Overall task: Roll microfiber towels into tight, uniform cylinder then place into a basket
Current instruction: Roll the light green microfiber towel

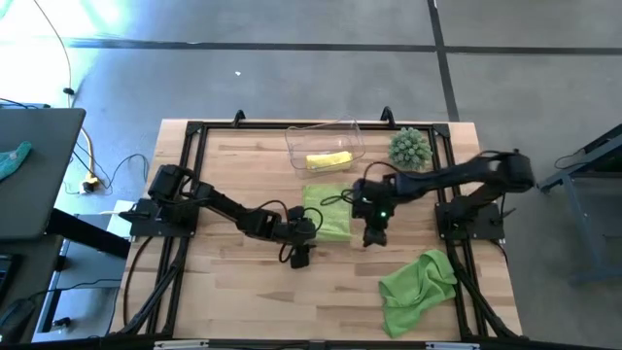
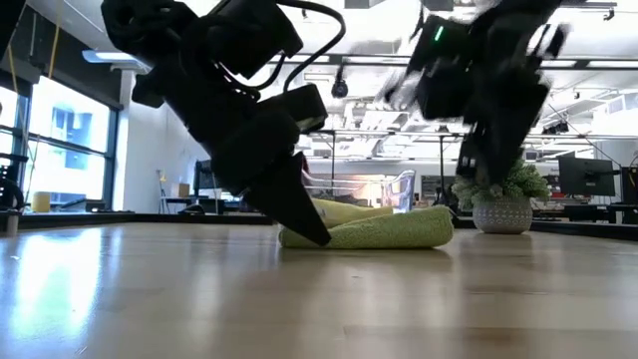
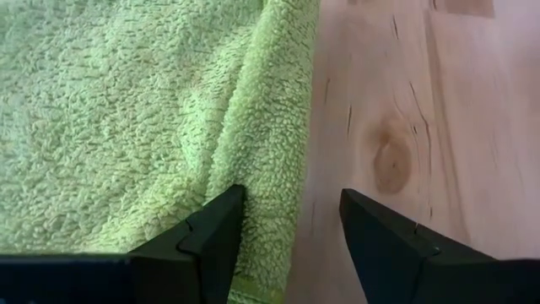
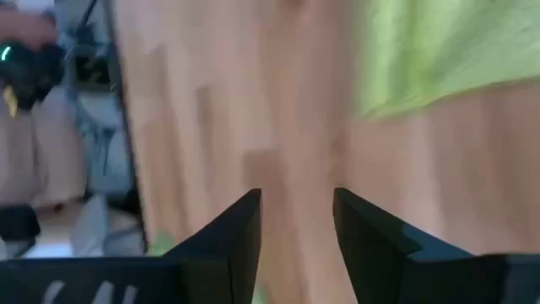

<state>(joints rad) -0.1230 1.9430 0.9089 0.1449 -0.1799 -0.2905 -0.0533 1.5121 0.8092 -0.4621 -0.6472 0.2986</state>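
- High view: a lime green towel [image 1: 328, 216] is seen lying folded at the middle of the tabletop [image 1: 233, 282], between the two claws.
- From the low view, this towel [image 2: 384, 231] is shown as a low, flattened roll resting on the wood, with the potted spiky plant [image 2: 501, 199] standing behind it to one side.
- A second lime green towel [image 1: 416, 289] is left crumpled near the front right corner of the tabletop, well apart from the first.
- A yellow towel [image 1: 328, 159], rolled up, is held inside the clear plastic basket [image 1: 296, 146] at the back of the tabletop, just beside the plant [image 1: 409, 147].
- The left claw [image 1: 301, 257] is placed at the near left corner of the middle towel; in the left wrist view its fingers [image 3: 211, 241] are spread apart, one set on the towel's edge [image 3: 135, 110] and the other over bare wood, with nothing gripped.
- The right claw [image 1: 373, 236] is positioned just beside the right edge of the same towel; in the right wrist view its fingers [image 4: 236, 245] are parted with only bare wood seen between them, and the green cloth [image 4: 439, 51] lies off to one side, ungripped.
- A small teal cloth [image 1: 14, 158] is seen on a dark side surface beyond the tabletop's left edge.
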